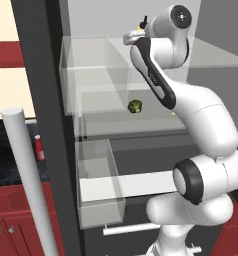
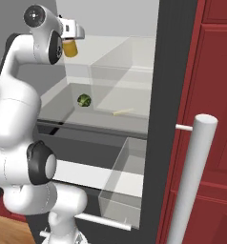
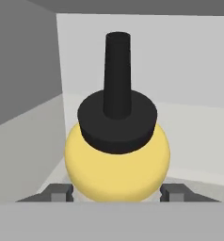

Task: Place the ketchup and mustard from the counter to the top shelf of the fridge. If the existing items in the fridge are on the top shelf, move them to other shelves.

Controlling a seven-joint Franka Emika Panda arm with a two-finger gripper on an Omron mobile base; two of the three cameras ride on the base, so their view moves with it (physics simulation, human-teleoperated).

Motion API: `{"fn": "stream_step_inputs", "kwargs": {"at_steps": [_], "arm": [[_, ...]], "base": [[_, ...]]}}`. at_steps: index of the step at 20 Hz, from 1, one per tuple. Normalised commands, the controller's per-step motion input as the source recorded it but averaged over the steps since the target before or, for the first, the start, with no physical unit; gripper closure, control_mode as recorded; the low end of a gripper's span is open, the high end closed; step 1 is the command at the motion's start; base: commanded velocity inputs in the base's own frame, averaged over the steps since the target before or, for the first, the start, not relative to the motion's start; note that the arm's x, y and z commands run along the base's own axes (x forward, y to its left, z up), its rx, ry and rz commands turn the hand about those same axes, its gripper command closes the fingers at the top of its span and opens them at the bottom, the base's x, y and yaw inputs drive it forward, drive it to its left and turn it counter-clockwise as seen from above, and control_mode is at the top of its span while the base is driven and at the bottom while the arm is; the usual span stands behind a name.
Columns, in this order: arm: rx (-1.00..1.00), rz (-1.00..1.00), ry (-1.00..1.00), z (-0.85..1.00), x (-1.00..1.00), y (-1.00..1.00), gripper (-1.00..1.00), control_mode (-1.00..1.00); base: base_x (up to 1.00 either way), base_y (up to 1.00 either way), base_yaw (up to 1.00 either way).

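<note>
Gripping mustard w/ tool, jaws partway closed on its yellow body, black nozzle pointing up; bottle held up at fridge's top shelf. Ketchup on counter, broccoli on shelf below.

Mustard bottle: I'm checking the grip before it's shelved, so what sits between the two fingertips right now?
In the hand view, the mustard bottle itself fills the gap between the gripper fingertips; its black cap points upward.
</note>
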Motion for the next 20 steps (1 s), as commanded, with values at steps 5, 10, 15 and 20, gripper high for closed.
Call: {"fn": "stream_step_inputs", "kwargs": {"at_steps": [5, 10, 15, 20], "arm": [[0.00, 0.00, -0.02, -0.06, 0.25, 0.00, -1.00, -1.00], [0.00, 0.00, -0.08, -0.08, 0.22, 0.00, -1.00, -1.00], [0.00, 0.01, -0.01, -0.01, 0.10, 0.00, -1.00, -1.00], [0.00, 0.00, 0.00, 0.00, 0.10, 0.00, -1.00, -1.00]], "base": [[0.00, 0.00, 0.00], [0.00, 0.00, 0.00], [0.00, 0.00, 0.00], [0.00, 0.00, 0.00]]}}
